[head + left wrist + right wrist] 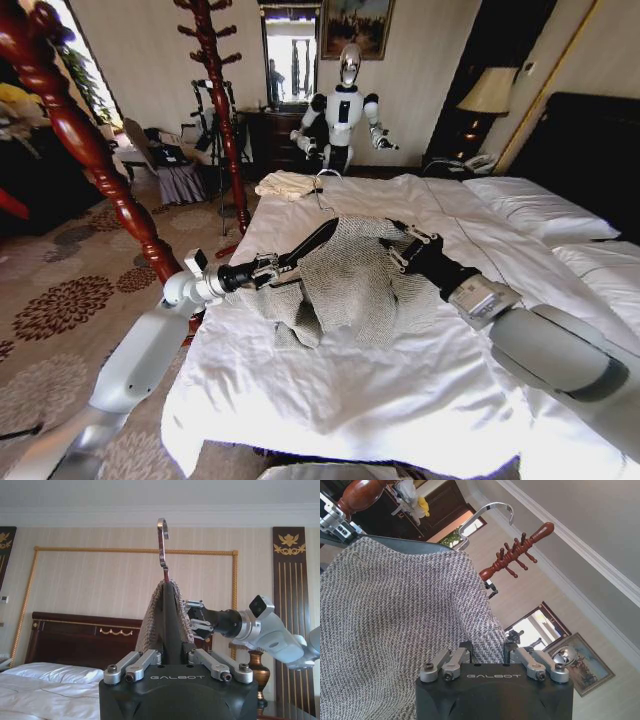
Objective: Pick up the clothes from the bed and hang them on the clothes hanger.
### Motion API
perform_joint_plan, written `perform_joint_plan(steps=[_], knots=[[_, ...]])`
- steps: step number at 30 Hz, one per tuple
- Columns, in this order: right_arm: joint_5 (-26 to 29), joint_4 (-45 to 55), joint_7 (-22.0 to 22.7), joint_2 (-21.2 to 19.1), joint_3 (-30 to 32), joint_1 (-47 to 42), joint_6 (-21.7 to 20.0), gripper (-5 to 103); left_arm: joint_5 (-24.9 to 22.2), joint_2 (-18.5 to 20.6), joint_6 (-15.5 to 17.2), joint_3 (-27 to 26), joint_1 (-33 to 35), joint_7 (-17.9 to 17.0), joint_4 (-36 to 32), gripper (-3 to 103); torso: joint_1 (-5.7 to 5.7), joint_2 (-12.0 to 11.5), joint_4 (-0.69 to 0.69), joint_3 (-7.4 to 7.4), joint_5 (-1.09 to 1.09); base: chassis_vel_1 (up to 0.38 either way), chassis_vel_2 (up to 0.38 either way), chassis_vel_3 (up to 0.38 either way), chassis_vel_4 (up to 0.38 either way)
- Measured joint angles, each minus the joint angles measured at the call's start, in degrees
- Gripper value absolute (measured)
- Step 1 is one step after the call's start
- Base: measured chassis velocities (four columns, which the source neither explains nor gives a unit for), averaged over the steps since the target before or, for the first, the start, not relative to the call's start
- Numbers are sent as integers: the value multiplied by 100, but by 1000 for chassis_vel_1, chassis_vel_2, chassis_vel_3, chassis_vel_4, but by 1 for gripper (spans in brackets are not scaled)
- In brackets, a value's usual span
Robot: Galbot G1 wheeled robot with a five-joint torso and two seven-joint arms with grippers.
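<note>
The clothes (352, 285), a grey-beige herringbone jacket, hang draped over the black clothes hanger (308, 243) just above the white bed (330, 395). My left gripper (268, 270) is shut on the hanger's left shoulder. In the left wrist view that gripper (167, 652) clamps the black hanger (169, 625), with its silver hook (162, 545) pointing up. My right gripper (400, 250) is shut on the jacket's right side. In the right wrist view it (487, 652) pinches the tweed (395, 620) below the hook (487, 512).
A red-brown wooden coat stand (222, 105) rises left of the bed, and a second turned post (85, 145) stands closer by my left arm. A cream folded cloth (285, 184) lies at the bed's far corner. Pillows (535, 208) lie to the right. Another robot (343, 112) stands behind.
</note>
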Motion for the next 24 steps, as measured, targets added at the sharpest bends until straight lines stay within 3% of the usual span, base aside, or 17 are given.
perform_joint_plan(steps=[3,8,15,18,21,23,24], knots=[[-5,-14,-12,2,9,-14,40,29,5,15,4,-9,7,-31,-17,15,0,0,0,0,0,0,0,0,0],[-13,-36,-23,2,25,-35,110,28,-4,47,16,-36,14,-110,-32,29,0,0,0,0,0,0,0,0,0],[-44,-43,-41,12,45,-40,193,28,-39,87,20,-76,37,-154,-72,61,0,1,0,0,-1,0,0,0,0],[-69,-54,-50,16,53,-50,212,28,-46,89,21,-101,58,-175,-94,66,0,1,0,0,-1,0,0,0,0],[-120,-98,-49,36,69,-90,240,28,-91,95,28,-287,148,-264,-176,83,0,1,-1,0,-1,0,0,0,0],[-132,-127,-47,45,72,-96,248,27,-143,123,28,-385,200,-268,-223,83,0,1,-1,0,-1,0,0,0,0],[-142,-154,-44,52,75,-97,260,26,-179,151,28,-462,243,-268,-261,88,0,1,-1,0,-1,0,0,0,0]])
